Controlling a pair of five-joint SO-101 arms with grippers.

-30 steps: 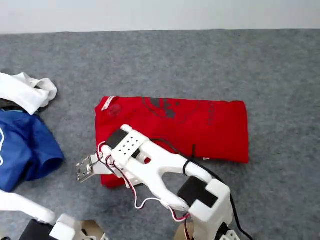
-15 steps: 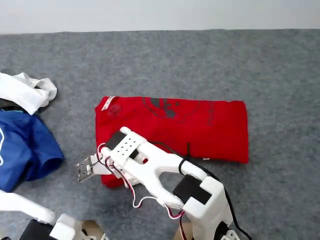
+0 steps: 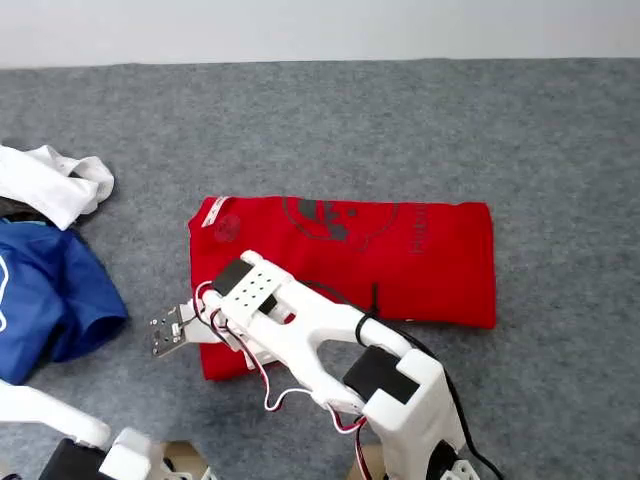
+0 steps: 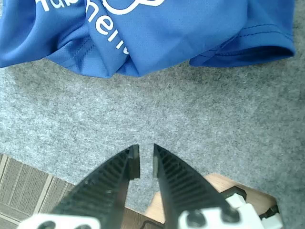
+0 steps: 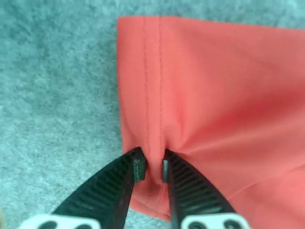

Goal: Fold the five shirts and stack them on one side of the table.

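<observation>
We were mid-fold on the red shirt (image 3: 420, 260), which lay as a long band at the table's middle. Our right gripper (image 5: 151, 171) pinched its hem at the corner nearest the front edge — puckering the cloth. Our left gripper (image 4: 146, 162) hung nearly pressed together, empty, by the crumpled blue shirt (image 4: 157, 33) at the left edge. Next, we judged, that corner needed lifting and carrying across — without slipping.
</observation>
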